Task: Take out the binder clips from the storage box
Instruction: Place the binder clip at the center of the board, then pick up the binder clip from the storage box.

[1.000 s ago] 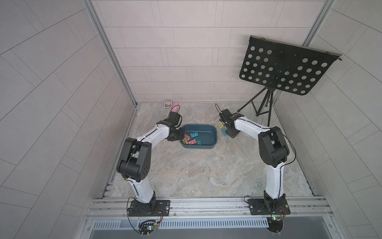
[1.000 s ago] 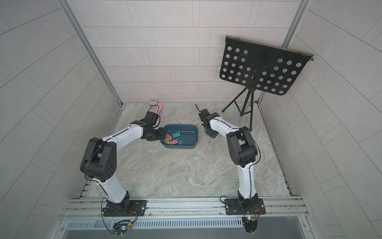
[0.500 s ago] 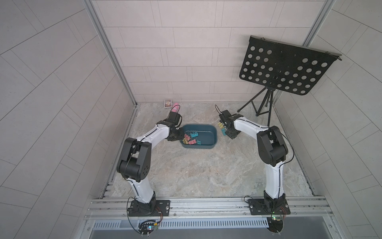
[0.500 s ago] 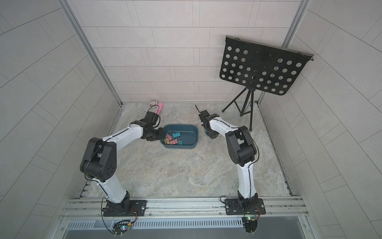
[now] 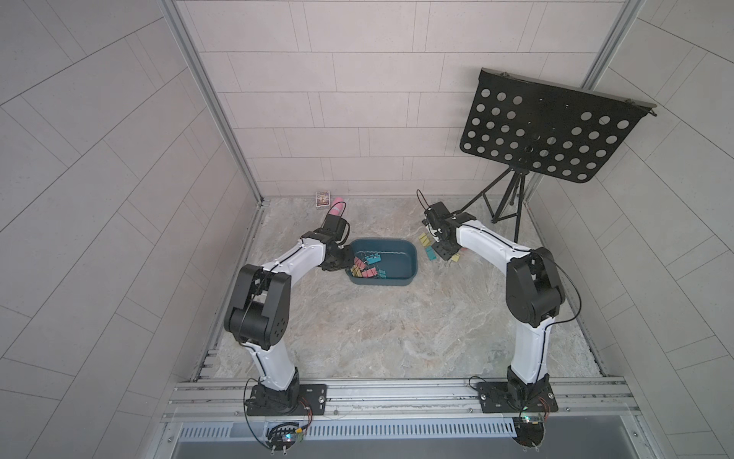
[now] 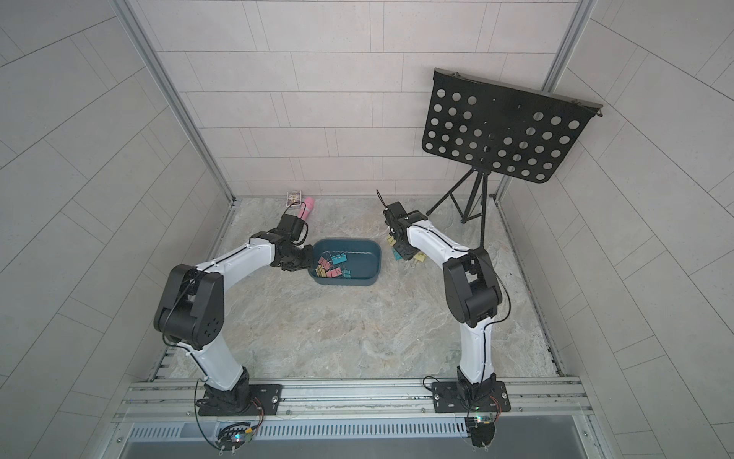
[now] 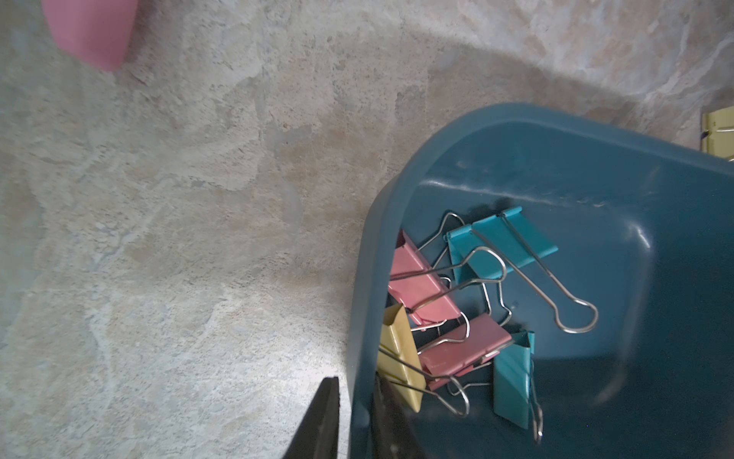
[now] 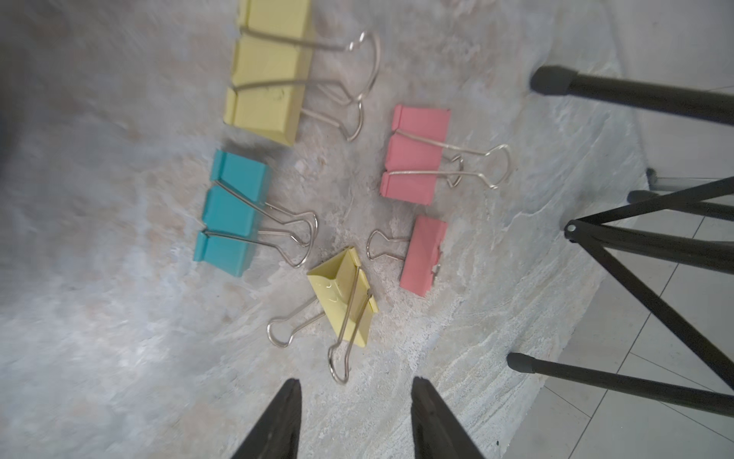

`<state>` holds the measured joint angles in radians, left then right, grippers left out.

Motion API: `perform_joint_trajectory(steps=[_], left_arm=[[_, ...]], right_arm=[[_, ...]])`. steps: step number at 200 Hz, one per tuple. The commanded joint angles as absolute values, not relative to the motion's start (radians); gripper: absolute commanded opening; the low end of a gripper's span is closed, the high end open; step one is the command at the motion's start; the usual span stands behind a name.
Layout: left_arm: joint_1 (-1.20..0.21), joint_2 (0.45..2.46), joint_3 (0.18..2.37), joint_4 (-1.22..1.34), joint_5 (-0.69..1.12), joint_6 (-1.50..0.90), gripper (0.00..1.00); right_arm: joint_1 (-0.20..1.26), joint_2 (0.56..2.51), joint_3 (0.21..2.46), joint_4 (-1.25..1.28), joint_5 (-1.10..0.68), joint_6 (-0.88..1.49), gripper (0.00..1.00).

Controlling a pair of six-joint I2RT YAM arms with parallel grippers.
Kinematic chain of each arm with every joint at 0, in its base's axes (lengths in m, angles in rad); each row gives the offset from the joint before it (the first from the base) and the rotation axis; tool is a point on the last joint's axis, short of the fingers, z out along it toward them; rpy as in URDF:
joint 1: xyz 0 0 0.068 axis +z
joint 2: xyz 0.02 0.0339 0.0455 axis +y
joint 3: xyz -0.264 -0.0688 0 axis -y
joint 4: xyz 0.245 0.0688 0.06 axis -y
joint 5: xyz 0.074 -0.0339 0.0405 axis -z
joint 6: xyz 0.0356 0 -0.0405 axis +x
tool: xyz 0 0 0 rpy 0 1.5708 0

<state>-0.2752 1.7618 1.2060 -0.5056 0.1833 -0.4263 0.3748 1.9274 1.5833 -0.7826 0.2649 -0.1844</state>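
The left arm (image 5: 294, 260) rises from its base, bends at the elbow and reaches forward and inward. The left gripper (image 7: 355, 379) points down, jaws nearly together, pinching the box (image 7: 595, 167) wall. The right arm (image 5: 488, 244) mirrors that pose. The right gripper (image 8: 356, 381) points down, jaws parted, holding nothing.

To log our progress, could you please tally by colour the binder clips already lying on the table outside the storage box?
Yellow clips: 2
Pink clips: 2
Teal clip: 1
Total: 5
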Motion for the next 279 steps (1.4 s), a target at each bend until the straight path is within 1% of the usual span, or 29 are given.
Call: perform_joint_trajectory(steps=[1, 29, 41, 73, 115, 152, 193, 279], left_arm=[[-0.27, 1.76, 1.207, -0.512, 0.181, -0.417, 0.24], [-0.269, 1.764, 1.204, -0.504, 0.19, -0.422, 0.24], [-0.269, 1.767, 1.204, -0.503, 0.195, -0.423, 0.24], [-0.269, 1.762, 1.201, -0.505, 0.191, -0.423, 0.24], [-0.269, 1.763, 1.197, -0.501, 0.192, -0.427, 0.24], [-0.269, 1.762, 1.192, -0.502, 0.191, -0.427, 0.24], [-0.268, 1.758, 1.193, -0.502, 0.191, -0.426, 0.24], [-0.27, 1.759, 1.191, -0.499, 0.195, -0.427, 0.24]], right_arm=[[0.379, 1.827, 1.608, -0.789, 0.103, -0.148, 0.49], [0.382, 1.779, 1.567, -0.665, -0.221, -0.095, 0.5], [0.392, 1.775, 1.536, -0.578, -0.318, -0.064, 0.5], [0.43, 1.837, 1.568, -0.485, -0.463, 0.001, 0.49], [0.478, 1.964, 1.637, -0.422, -0.58, 0.09, 0.48], [0.511, 2.069, 1.703, -0.424, -0.597, 0.155, 0.48], [0.538, 2.15, 1.774, -0.467, -0.554, 0.153, 0.48], [0.607, 2.232, 1.894, -0.601, -0.331, -0.055, 0.49]])
